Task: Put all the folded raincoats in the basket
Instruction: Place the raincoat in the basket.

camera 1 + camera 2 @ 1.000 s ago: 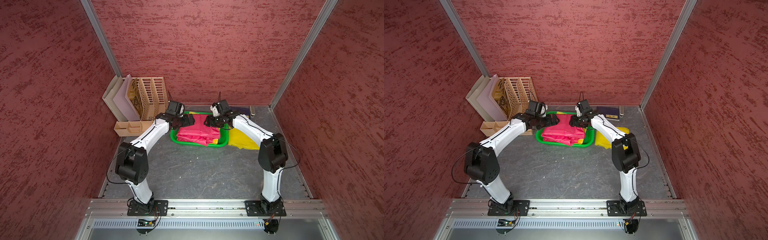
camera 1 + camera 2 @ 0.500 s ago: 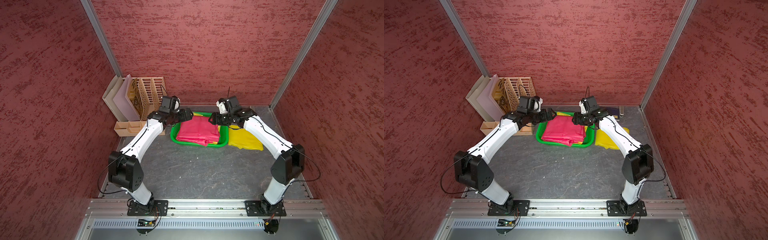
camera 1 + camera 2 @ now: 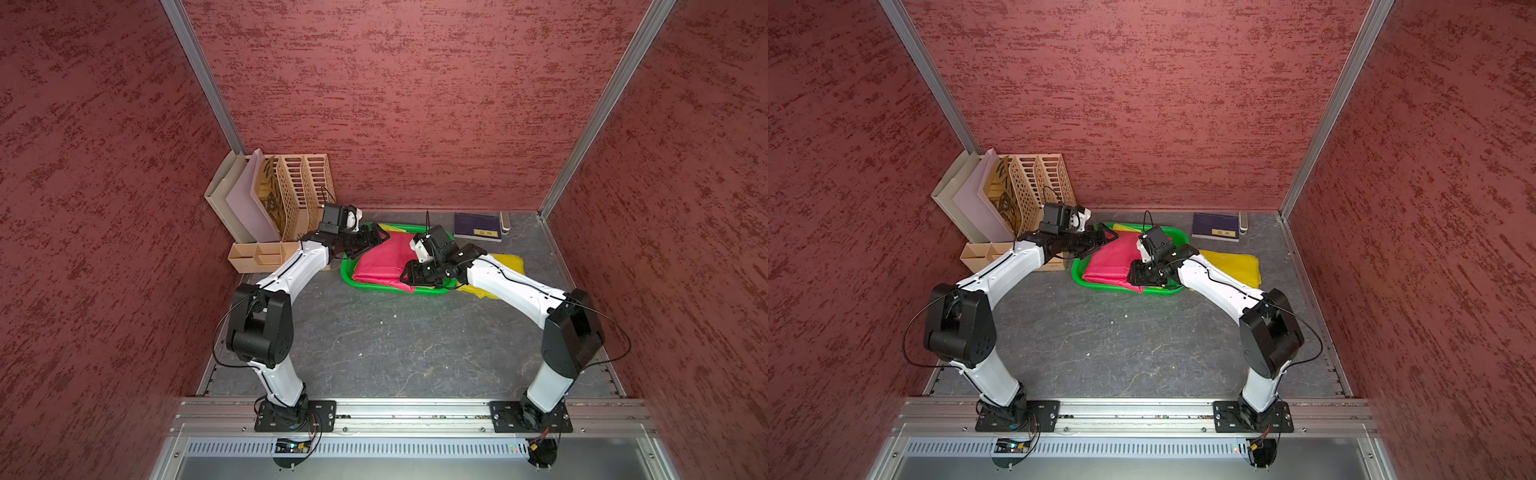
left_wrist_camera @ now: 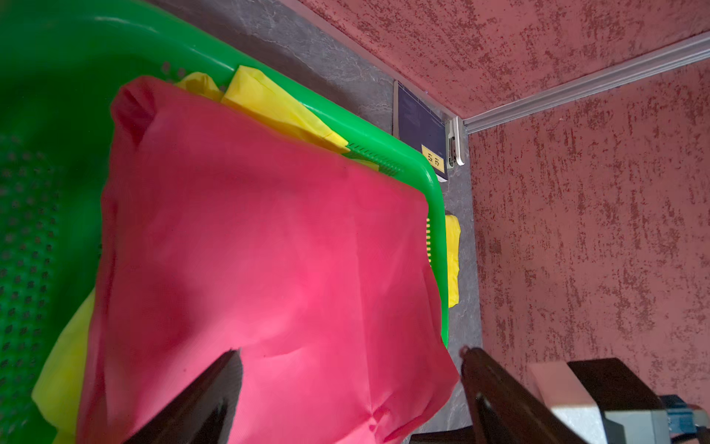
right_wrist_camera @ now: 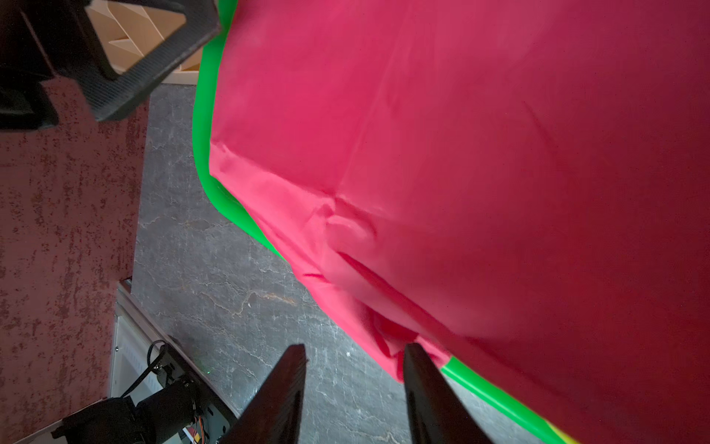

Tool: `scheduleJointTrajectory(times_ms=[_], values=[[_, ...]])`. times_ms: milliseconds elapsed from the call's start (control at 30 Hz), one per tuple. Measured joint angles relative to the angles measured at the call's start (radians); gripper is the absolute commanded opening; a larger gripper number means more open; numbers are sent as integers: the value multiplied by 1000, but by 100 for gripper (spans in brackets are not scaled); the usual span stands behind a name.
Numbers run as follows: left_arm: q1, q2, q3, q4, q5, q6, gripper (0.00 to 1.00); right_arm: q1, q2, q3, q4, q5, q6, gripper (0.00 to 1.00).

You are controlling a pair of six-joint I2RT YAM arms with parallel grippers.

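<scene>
The folded red raincoat point(image 3: 384, 259) point(image 3: 1113, 259) point(image 4: 269, 250) point(image 5: 461, 134) lies flat in the green basket point(image 3: 348, 275) point(image 3: 1077, 274) point(image 4: 434, 180) point(image 5: 203, 115), on top of a yellow sheet point(image 4: 269, 100). One near corner hangs over the rim. My left gripper point(image 3: 376, 239) point(image 3: 1106, 239) point(image 4: 351, 357) hovers open over the basket's far left corner, holding nothing. My right gripper point(image 3: 406, 277) point(image 3: 1136, 278) point(image 5: 355, 348) is over the near right edge, jaws apart. The overhanging red corner touches one of its fingers point(image 5: 418, 369), and only the corner's tip and bare floor show between them.
A second yellow raincoat point(image 3: 509, 262) point(image 3: 1233, 262) lies on the floor right of the basket. A beige slotted organizer point(image 3: 299, 187) with folders point(image 3: 241, 199) and a small wooden tray point(image 3: 257, 255) fill the back left corner. A dark blue book point(image 3: 478, 226) lies by the back wall.
My right gripper has come from the basket's far side to its near right edge, and its jaws have narrowed. My left gripper stays by the far left corner. The raincoat stays in the basket.
</scene>
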Motion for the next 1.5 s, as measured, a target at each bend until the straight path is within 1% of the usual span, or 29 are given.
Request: scheduleJointTrajectory(times_ms=[200, 300, 567, 800, 867, 967, 1100, 1233, 1300, 1367, 1433, 1500], values=[[7, 5, -4, 29, 28, -10, 95, 0, 96, 13, 29, -6, 6, 49], [7, 5, -7, 34, 34, -10, 95, -9, 131, 49, 23, -4, 2, 49], [8, 5, -10, 38, 35, -10, 95, -71, 218, 163, -4, 6, -55, 47], [7, 5, -30, 45, 34, -10, 95, -101, 271, 171, -16, 20, -92, 46], [7, 5, -31, 44, 34, -9, 95, -101, 266, 162, -8, 18, -91, 46], [6, 5, -31, 40, 33, -7, 94, -101, 229, 103, 16, 8, -89, 47], [-3, 5, -29, 9, 1, 10, 94, -101, 127, 31, 8, -1, -79, 47], [-36, 5, 3, -46, -56, 39, 94, -101, -13, 28, 0, -2, -76, 47], [-55, 5, 24, -55, -75, 48, 94, -101, -71, 43, -5, 1, -77, 45], [-69, 6, 50, -60, -85, 52, 93, -102, -89, 89, -12, 11, -86, 41], [-80, 8, 71, -59, -91, 51, 92, -108, -67, 150, -18, 16, -91, 38], [-85, 21, 87, -52, -97, 48, 90, -120, -4, 217, -16, 14, -97, 34]])
